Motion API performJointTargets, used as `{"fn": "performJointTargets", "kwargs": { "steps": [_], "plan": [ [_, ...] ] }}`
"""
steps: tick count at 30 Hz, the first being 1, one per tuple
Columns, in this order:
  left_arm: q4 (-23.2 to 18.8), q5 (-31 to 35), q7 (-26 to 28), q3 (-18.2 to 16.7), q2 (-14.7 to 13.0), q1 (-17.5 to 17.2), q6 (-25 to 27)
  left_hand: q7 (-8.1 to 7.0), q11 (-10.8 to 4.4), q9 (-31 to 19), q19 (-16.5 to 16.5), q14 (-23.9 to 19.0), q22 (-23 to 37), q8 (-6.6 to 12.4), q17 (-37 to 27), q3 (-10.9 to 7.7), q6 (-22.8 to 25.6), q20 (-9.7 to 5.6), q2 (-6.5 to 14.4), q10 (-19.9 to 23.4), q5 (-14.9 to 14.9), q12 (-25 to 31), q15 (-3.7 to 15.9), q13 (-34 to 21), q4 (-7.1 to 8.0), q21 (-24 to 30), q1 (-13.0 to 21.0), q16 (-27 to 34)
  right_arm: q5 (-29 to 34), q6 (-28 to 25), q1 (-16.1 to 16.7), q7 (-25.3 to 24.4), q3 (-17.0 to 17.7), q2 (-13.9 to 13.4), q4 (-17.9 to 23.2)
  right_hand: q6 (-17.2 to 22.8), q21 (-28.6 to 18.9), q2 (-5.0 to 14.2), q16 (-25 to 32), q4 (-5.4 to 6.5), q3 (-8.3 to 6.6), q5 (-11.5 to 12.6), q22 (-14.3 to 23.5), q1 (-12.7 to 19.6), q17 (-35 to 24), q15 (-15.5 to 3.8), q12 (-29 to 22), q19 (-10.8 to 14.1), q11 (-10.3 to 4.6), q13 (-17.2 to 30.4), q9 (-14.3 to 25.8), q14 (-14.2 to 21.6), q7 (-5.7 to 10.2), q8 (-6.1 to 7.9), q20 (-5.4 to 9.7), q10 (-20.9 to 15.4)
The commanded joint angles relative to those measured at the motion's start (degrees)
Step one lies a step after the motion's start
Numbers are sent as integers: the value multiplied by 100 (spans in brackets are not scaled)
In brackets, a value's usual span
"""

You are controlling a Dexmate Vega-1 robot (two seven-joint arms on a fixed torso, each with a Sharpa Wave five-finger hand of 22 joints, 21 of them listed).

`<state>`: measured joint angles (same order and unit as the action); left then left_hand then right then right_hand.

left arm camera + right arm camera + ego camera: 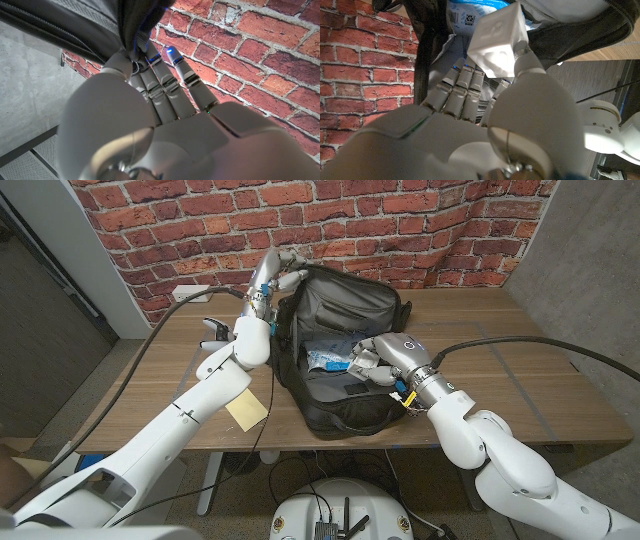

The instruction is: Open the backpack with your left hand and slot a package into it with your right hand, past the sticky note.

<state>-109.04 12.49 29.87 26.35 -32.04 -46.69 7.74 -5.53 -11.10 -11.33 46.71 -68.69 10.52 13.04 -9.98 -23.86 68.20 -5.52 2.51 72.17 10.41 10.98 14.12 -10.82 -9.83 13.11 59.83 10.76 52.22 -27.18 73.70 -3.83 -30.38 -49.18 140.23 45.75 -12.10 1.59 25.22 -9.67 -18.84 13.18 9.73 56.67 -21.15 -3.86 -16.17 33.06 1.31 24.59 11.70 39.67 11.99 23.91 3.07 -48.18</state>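
Wooden table (520, 370) — left hand (272, 278) fingers grip backpack (340, 370) flap; right hand (380, 360) fingers pinch package (328, 360)

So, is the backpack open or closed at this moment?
Open. The left hand holds the backpack flap up at the back, and the grey lining and a blue-white package show inside.

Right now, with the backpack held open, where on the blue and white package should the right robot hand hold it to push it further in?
Probably by its near end, coming from the table's front edge. The package lies inside the backpack, and its far end points deeper in. The left robot hand holds the rim up at the back, so the front stays free for the right robot hand, already at the package.
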Motion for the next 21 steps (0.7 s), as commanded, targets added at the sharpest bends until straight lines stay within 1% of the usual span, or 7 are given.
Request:
{"fn": "performJointTargets", "kwargs": {
  "steps": [1, 6, 17, 21],
  "plan": [
    [60, -24, 144, -41, 78, 4, -41, 10, -39, -11, 30, -19, 14, 32, -25, -42, 10, -623, 73, 73, 29, 28, -34, -22, 7, -12, 2, -2, 319, 41, -185, 112, -220, 271, -213, 35, 24, 324, 2, 25, 4, 44, 28, 367, -23, -951, -13, 57, -1286, 31, 8, 63, 7, -6, 573, -1238],
    [104, -48, 185, -33, 122, 10, -71, 5, -40, -12, 31, -17, 14, 26, -25, -42, -2, -623, 74, 75, 30, 29, -32, -22, 6, -12, 4, -2, 629, -7, -279, 234, -375, 379, -282, 41, 24, 325, -11, 14, 1, 52, 28, 391, -27, -961, -6, 61, -1286, 33, 7, 57, 5, -8, 581, -1236],
    [205, -145, 155, -8, 171, 58, -147, 5, -35, -13, 34, -23, 14, 27, -27, -42, 7, -624, 74, 67, 30, 26, -32, -22, 4, -14, 5, 2, 976, 30, -480, 487, -538, 556, -487, 43, 29, 333, -24, 23, 14, 62, 28, 397, -43, -950, 23, 58, -1289, 25, 4, 76, 6, -19, 606, -1220],
    [260, -172, 146, 16, 195, 87, -205, 1, -38, -13, 35, -21, 14, 25, -27, -42, 3, -623, 73, 72, 30, 28, -31, -23, 2, -14, 7, 1, 987, 86, -551, 540, -551, 600, -592, 42, 28, 338, -35, 24, 14, 66, 28, 401, -44, -952, 36, 62, -1287, 22, 3, 77, 4, -22, 611, -1207]
  ]
}}
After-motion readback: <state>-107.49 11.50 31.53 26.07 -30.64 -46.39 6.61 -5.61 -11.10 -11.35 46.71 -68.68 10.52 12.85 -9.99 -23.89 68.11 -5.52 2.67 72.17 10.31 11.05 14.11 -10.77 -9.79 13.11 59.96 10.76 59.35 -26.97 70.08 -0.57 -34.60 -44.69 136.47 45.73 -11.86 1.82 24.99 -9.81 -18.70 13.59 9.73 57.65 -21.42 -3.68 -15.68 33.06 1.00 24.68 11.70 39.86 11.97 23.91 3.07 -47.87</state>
